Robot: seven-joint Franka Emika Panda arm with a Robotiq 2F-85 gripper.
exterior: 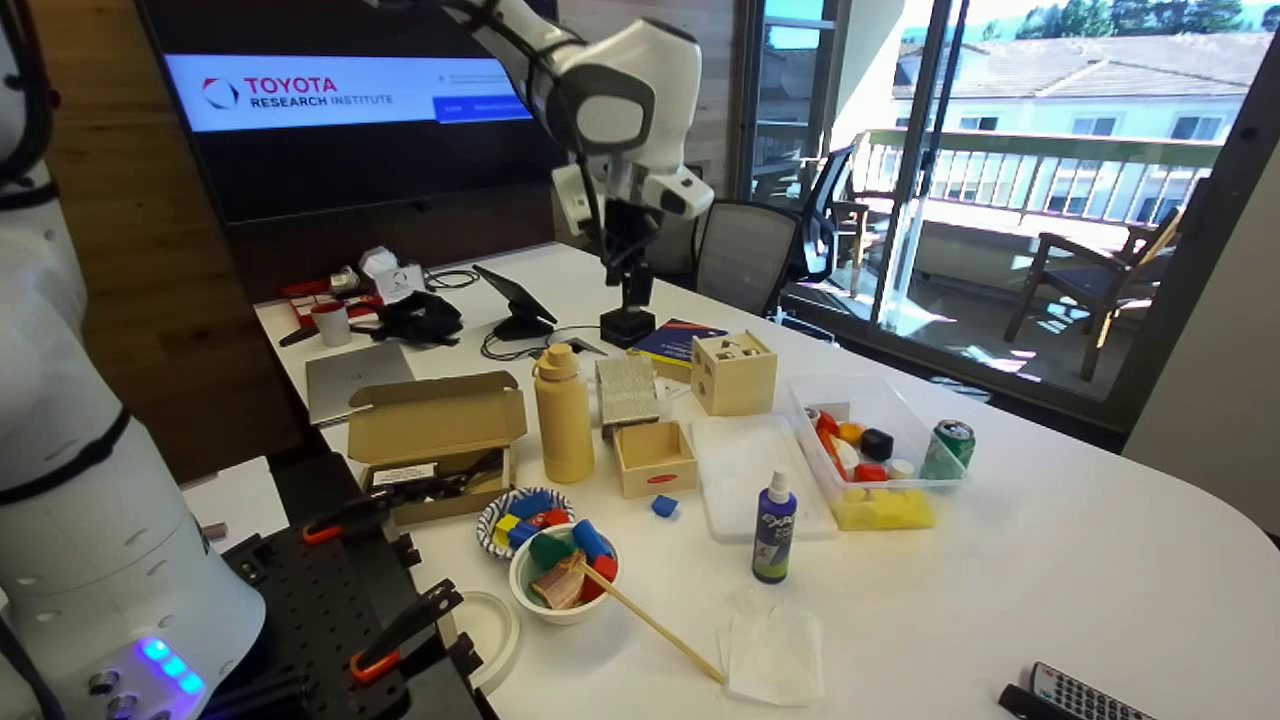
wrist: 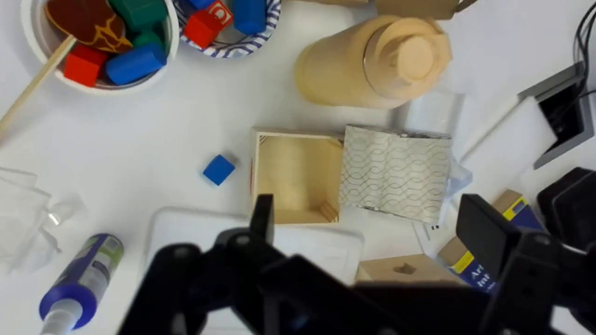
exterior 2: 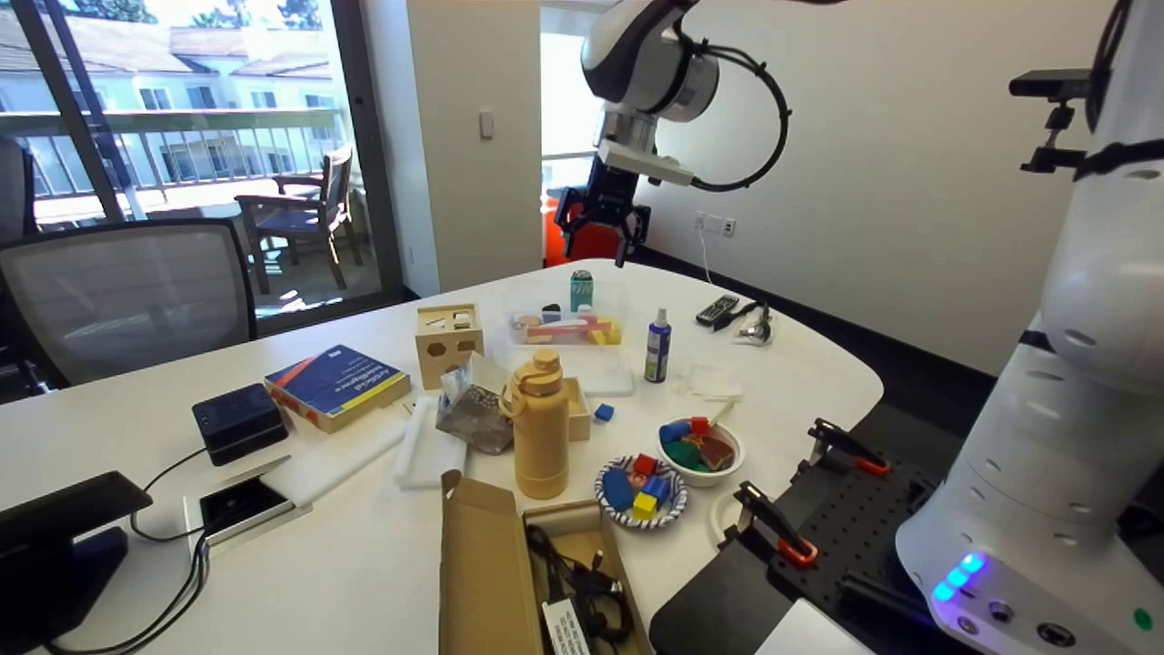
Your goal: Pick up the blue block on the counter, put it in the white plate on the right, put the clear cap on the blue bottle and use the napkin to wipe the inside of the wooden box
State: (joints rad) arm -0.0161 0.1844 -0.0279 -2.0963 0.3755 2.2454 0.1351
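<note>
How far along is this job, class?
Nothing looks done: the blue block lies on the table, off the white plate. In hand: nothing; the gripper hangs open. Left: plating the block, capping the blue bottle, its nozzle bare, and, likely, wiping the wooden box, napkin lying apart.

My landmark in exterior view: box (exterior: 655, 476) on counter (exterior: 920, 610). Just before it I see block (exterior: 664, 506). Near it, left: flask (exterior: 565, 425). Before it, left: bowl (exterior: 572, 616), then plate (exterior: 487, 625) farther out. Before it, right: spray bottle (exterior: 774, 532), then napkin (exterior: 775, 655) farther out. Just beside it, right: lid (exterior: 750, 480). Behind it, right: shape sorter (exterior: 737, 382).
</note>
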